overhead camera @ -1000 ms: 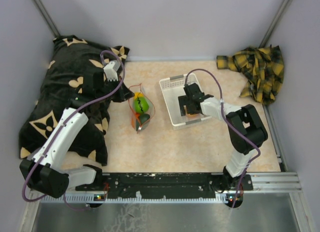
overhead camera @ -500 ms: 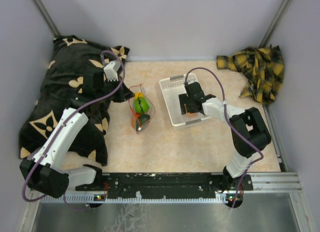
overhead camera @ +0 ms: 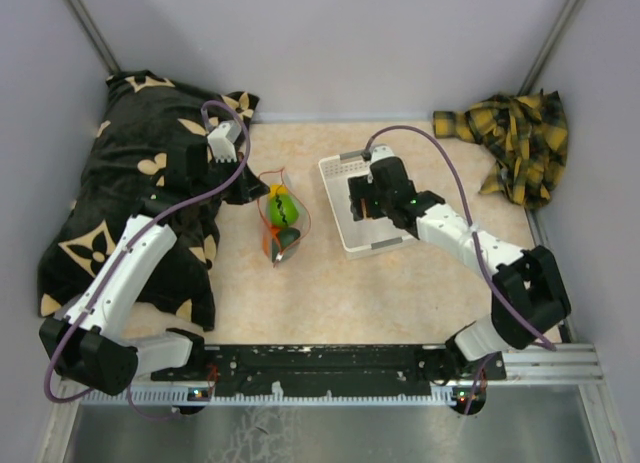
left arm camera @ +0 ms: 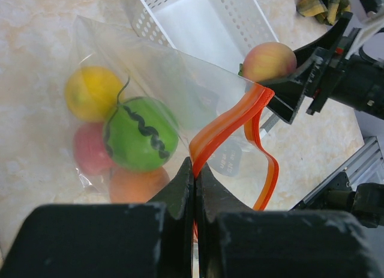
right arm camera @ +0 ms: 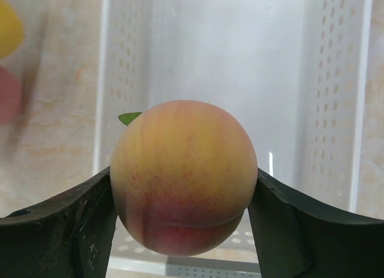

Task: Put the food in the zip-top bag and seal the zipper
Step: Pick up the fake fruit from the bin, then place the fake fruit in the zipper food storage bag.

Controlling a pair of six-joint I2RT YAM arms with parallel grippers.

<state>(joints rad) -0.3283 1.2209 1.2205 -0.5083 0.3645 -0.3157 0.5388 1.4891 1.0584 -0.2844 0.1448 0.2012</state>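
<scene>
- The pale marbled bench (overhead camera: pixel 400 293) fills a booth of plain lavender-grey walls, with a dark metal rail (overhead camera: pixel 330 365) along its near edge.
- Far left, a black cushion (overhead camera: pixel 120 183) with tan flower prints spills over the bench edge; in the far right corner lies a crumpled yellow plaid cloth (overhead camera: pixel 515 138).
- Left gripper (left arm camera: pixel 193 170): fingers pressed together, pinching the rim of the zip-top bag (left arm camera: pixel 180 80), which stands left of the white basket (overhead camera: pixel 345 173).
- The zipper (left arm camera: pixel 225 125) gapes in a red-orange loop, so the mouth is open.
- Inside the bag: toy watermelon (left arm camera: pixel 141 134), lemon (left arm camera: pixel 90 92), apple (left arm camera: pixel 90 152) and orange (left arm camera: pixel 138 185), bunched together.
- Right gripper (overhead camera: pixel 362 205): clamped on the peach (right arm camera: pixel 183 176), one finger on each side, above the basket, on the side facing the bag's mouth.
</scene>
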